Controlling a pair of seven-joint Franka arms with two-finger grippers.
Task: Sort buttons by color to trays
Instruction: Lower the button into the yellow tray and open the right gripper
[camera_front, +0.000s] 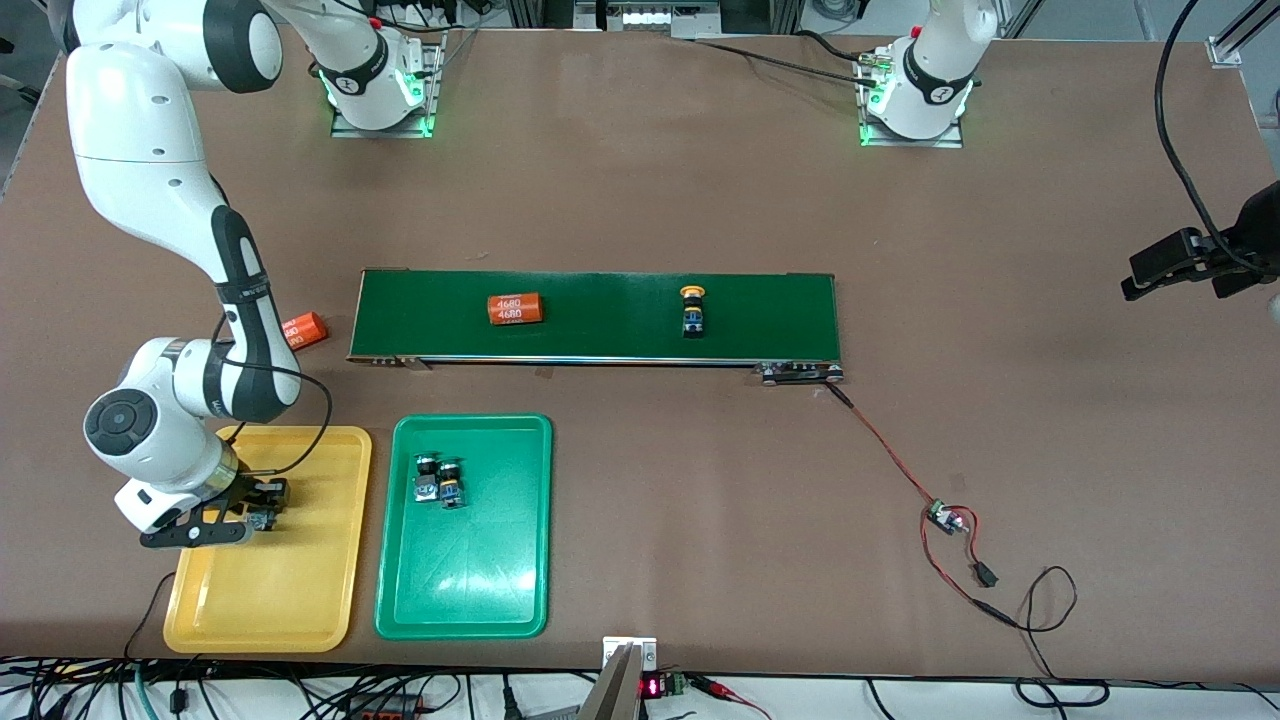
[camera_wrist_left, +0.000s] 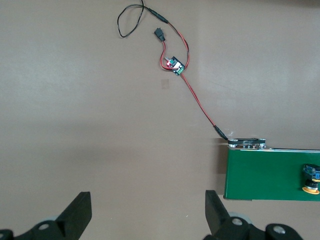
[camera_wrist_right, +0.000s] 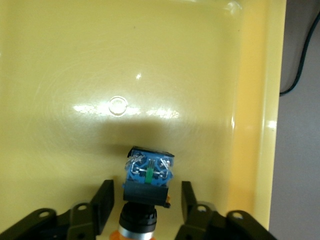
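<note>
Buttons, item at right tool: one button with a blue-and-black body sits on the yellow tray floor between the fingers of the right tool; gaps show on both sides of its body, so the fingers stand apart from it, released.
Right tool, position: low over the yellow tray, at the tray's end farther from the front camera.
Yellow tray: on the worktop at the right arm's end, just beside the green tray.
Green tray, contents: two buttons lying touching each other in the tray's part farther from the front camera; cap colours hard to tell.
Conveyor belt: long, dark green, farther from the front camera than both trays.
Belt, contents: one yellow-capped button near mid-belt; one orange cylinder with white print, toward the right arm's end.
Second orange cylinder: on the worktop off the belt's end, partly hidden by the right arm.
Small circuit board: on red and black wires, toward the left arm's end.
Left tool: fingers spread wide, released, waiting above bare worktop off the belt's end.
</note>
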